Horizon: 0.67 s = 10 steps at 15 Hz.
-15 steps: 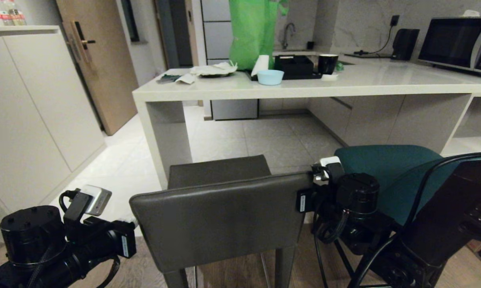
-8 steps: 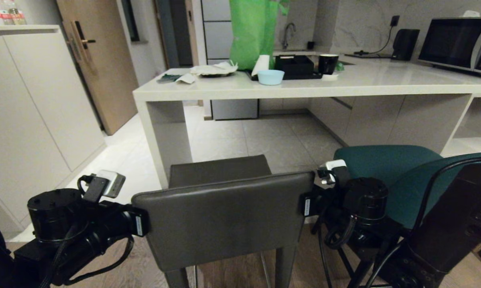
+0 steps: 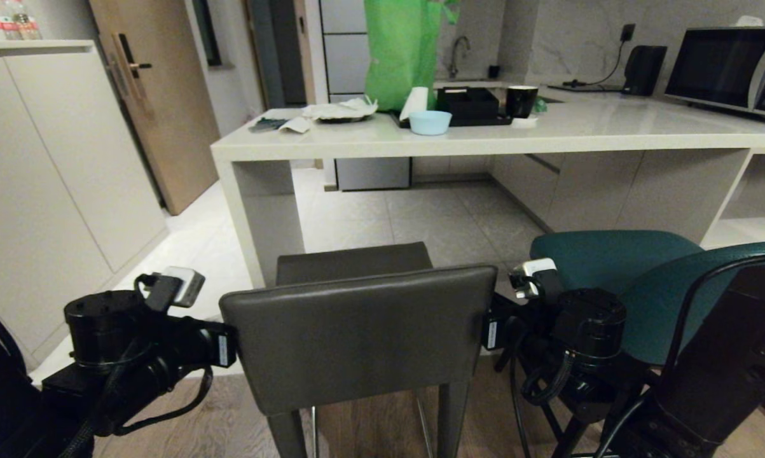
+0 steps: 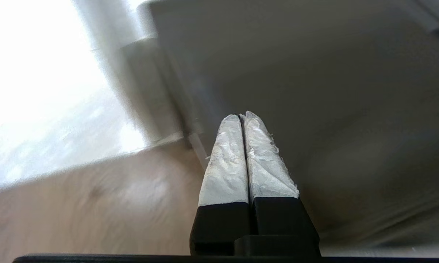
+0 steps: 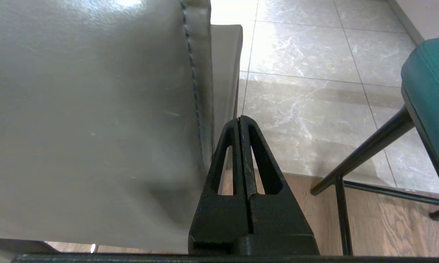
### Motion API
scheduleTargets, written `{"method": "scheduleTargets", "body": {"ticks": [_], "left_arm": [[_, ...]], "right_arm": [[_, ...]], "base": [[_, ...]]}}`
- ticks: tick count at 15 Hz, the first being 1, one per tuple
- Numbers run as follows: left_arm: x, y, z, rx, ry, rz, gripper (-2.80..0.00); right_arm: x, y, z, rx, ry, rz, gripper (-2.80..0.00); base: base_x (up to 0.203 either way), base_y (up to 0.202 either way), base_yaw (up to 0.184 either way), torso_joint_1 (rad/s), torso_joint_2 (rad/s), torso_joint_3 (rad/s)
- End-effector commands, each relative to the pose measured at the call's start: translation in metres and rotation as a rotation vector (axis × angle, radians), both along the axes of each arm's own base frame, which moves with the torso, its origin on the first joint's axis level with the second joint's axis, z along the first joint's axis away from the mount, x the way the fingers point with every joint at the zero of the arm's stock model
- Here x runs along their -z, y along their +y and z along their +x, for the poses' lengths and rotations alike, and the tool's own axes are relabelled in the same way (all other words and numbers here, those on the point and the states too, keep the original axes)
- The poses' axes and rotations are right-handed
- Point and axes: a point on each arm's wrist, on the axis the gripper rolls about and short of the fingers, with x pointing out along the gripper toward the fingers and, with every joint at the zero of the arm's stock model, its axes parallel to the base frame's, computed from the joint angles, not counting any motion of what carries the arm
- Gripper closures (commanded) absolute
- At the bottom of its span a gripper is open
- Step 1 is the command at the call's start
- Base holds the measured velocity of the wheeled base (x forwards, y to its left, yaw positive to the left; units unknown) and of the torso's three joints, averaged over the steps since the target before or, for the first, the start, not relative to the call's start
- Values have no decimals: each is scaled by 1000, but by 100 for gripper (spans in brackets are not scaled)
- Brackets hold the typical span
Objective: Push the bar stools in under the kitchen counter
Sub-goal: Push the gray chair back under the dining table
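- Kitchen tabletop (image 3: 547, 137) runs across twelve o'clock; my grey stool (image 3: 363, 331) stands before it at six, now slightly nearer it than a second ago.
- My left pincer (image 4: 243, 120), pressed together, has swung in to the backrest's nine o'clock edge.
- My right pincer (image 5: 240, 122), also pressed together, stays at its three o'clock edge.
- Teal stool (image 3: 617, 261) sits at four o'clock.

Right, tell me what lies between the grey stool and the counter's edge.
Head view: only bare tiled floor lies between the grey stool and the kitchen counter; nothing blocks it.
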Motion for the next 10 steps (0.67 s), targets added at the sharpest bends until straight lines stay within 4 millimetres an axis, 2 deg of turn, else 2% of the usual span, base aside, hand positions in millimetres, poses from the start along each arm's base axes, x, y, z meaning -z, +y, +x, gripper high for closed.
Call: {"method": "scheduleTargets", "body": {"ticks": [1,2,4,10], "left_arm": [[-3,16,-10,-40,-5,-5,0],[-3,20,-13,-34,-6,-12,0],[-7,16,-10,-14,-26,-12,0],[-19,-25,9,94,-98,-6,0]], "right_arm": [[-2,0,0,2,-10,7,0],[-2,0,0,2,-11,7,0],[-2,0,0,2,-13,8,0],[0,1,6,10,-14,7,0]], "base": [[0,0,0,0,0,0],[0,0,0,0,0,0],[0,0,0,0,0,0],[0,0,0,0,0,0]]}}
